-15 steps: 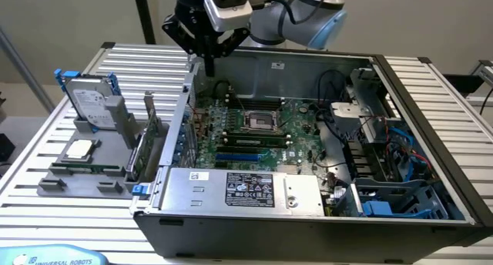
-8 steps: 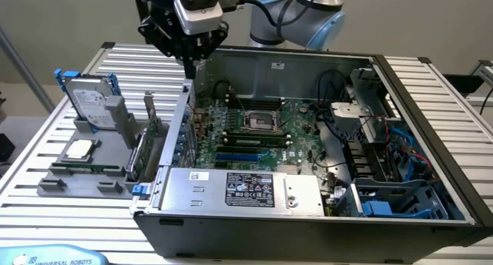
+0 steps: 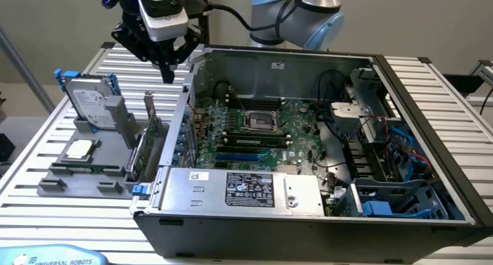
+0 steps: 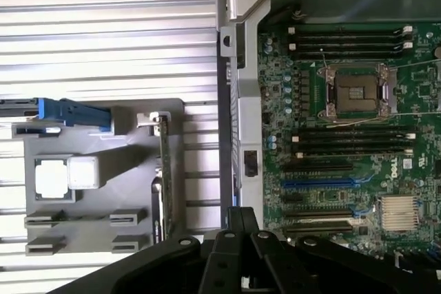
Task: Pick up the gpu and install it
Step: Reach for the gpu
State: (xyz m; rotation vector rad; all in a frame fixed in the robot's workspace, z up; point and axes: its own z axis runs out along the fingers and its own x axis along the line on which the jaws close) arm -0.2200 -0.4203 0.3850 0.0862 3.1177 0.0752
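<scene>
The gripper (image 3: 168, 70), with its fingers drawn close together and holding nothing, hangs above the gap between the open computer case (image 3: 308, 62) and the grey holder (image 3: 81, 188), where the gpu (image 3: 145, 139) stands on its edge, beside the hard drive (image 3: 91, 103), apart from the gripper.

My exterior camera looks down from afar on case (image 3: 308, 233) and pincer (image 3: 168, 74); the wrist camera looks straight down, closer, sharing tray (image 4: 69, 219) and board (image 4: 413, 170) below the pincer.
</scene>
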